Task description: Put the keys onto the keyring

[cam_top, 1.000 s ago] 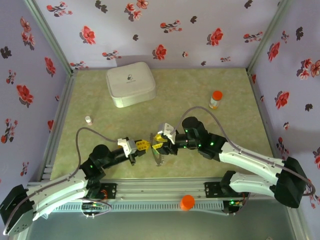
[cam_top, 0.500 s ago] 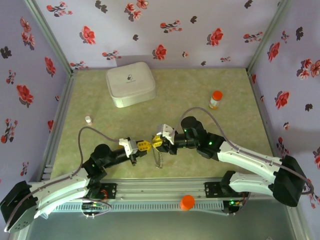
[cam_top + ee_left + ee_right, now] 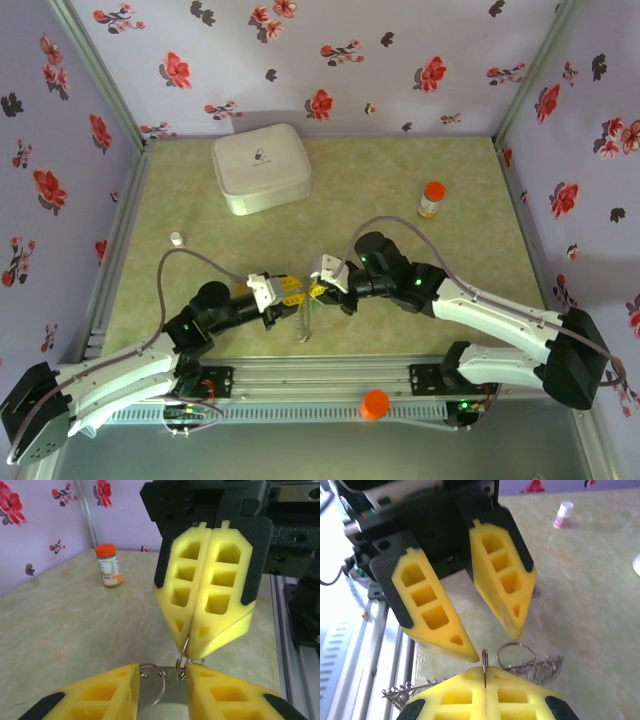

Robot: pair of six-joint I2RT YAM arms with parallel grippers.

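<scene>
Just above the desk's [image 3: 400,190] near edge, the right tool [image 3: 484,674] pinches the keyring [image 3: 162,701] edge-on, while the left tool [image 3: 162,680], slightly parted and directly opposite, loosely straddles its hanging loop.

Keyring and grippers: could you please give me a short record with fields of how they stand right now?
right gripper: shut, pinching a thin metal ring at its tips
left gripper: open, tips close to that ring
nearby: chain-like metal just past the right gripper's tips
background: orange-capped bottle, upright on the table
</scene>
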